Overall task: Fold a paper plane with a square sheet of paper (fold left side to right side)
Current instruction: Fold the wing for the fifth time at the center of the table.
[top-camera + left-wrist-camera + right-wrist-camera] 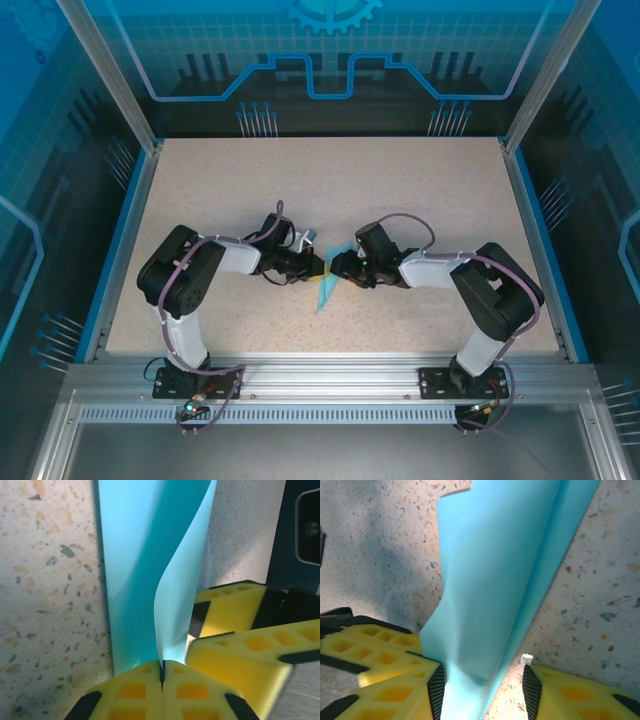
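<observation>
The cyan paper (327,282) lies mid-table, folded into a narrow strip whose point faces the near edge. Both arms meet over it. My left gripper (161,672) is shut on the bottom edge of a raised flap (180,605), which curls up off the flat layer (130,570). My right gripper (484,692) is open and straddles the paper (495,580); its left pad (437,690) touches the sheet's edge and its right pad (531,690) stands off over bare table. In the overhead view the left gripper (312,265) and right gripper (341,267) almost touch.
The right gripper's yellow fingers (235,630) crowd close beside the left one. The speckled tabletop (330,190) is bounded by blue rails and glass walls (520,160). An aluminium frame (330,375) runs along the near edge by the arm bases.
</observation>
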